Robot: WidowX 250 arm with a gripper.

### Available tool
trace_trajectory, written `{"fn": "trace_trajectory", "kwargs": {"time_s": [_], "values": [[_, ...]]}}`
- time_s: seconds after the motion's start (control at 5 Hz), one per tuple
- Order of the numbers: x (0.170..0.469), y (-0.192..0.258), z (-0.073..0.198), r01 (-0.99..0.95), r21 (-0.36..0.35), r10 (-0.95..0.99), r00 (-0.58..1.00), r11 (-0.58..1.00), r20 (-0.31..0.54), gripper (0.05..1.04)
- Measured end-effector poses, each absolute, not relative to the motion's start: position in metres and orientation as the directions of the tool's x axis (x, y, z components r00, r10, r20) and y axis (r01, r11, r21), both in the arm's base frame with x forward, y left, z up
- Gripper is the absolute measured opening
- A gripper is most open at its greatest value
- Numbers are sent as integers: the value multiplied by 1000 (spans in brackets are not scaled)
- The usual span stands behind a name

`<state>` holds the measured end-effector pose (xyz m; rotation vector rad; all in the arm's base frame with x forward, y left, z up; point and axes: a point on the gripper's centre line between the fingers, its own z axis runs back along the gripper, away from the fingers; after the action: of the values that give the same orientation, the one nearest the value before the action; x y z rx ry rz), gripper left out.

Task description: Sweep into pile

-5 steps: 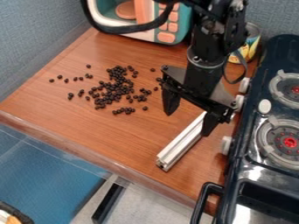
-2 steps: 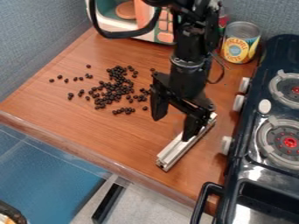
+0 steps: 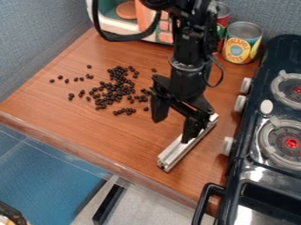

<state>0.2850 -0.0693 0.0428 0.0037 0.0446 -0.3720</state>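
The black gripper (image 3: 173, 129) hangs over the right half of the wooden counter, its two fingers spread wide apart. One fingertip is over the metal bar, hiding part of it; whether they touch I cannot tell. The other finger hangs left of the bar, between it and the beans. The silver bar (image 3: 171, 154) lies at a slant on the counter, toward its front right. Small black beans (image 3: 120, 87) are scattered left of the gripper, densest in the middle, with several stray ones farther left.
A toy microwave (image 3: 111, 19) stands at the back. Two cans, a yellow-labelled one (image 3: 241, 44) and a red one (image 3: 222, 22), stand behind the arm. The dark toy stove (image 3: 270, 110) with knobs borders the counter (image 3: 106, 140) on the right.
The gripper has moved left and slightly down, bringing one finger over the bar, and has barely shifted since the middle frame. The cans have come into view; bar and beans have stayed put.
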Motion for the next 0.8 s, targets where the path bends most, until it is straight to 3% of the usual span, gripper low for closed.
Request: {"fn": "trace_trajectory", "kwargs": {"time_s": [0.4,0.6,0.8], "values": [[280,-84,37,360,-22,-361,932,933,-23,1000],[282,-85,36,356,2,-356,934,935,-11,1000],[282,-77,26,332,51,-329,942,942,-69,996]]}}
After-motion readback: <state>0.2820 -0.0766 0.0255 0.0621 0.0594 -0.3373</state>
